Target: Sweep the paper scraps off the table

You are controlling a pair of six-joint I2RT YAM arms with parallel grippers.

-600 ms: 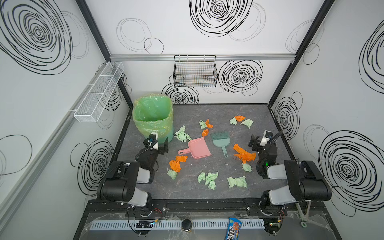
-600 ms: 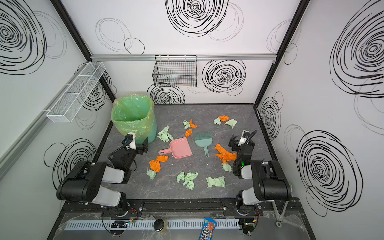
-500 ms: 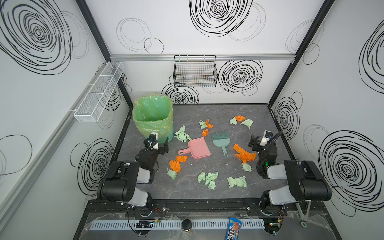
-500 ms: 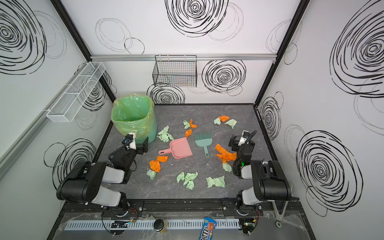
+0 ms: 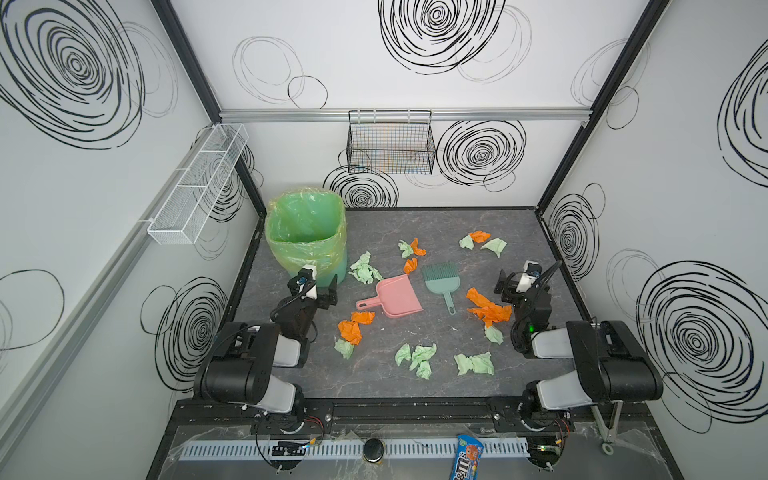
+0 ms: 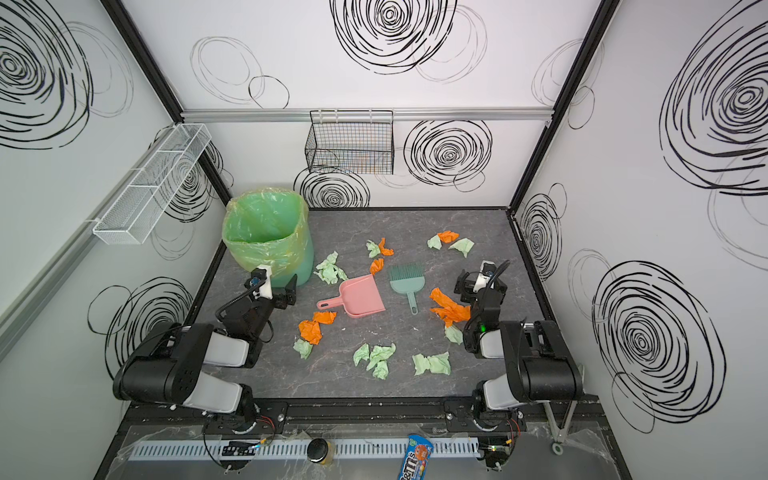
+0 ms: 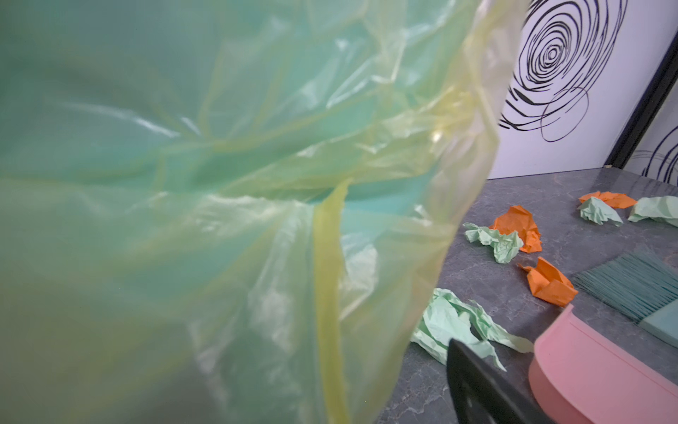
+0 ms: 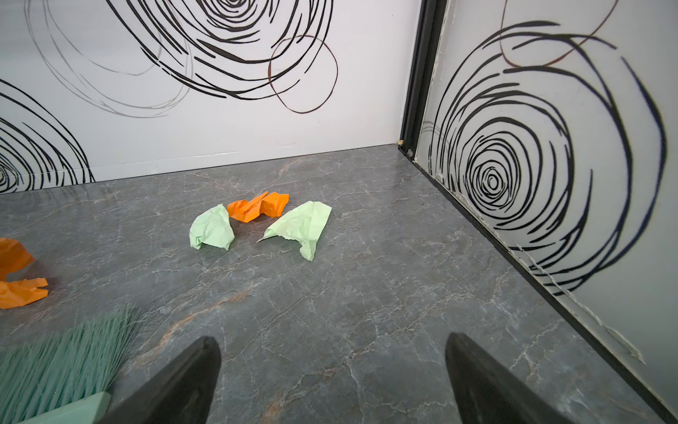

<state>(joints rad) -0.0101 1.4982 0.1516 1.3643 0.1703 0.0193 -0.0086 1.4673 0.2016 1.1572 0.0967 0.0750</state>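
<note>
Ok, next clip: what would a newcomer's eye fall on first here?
The orange and pale green paper scraps scattered all over the dark grey table stand out first. Next come the bin with its green liner at the back left corner, and the pink dustpan lying beside the teal hand brush mid-table, neither touched by an arm.
</note>
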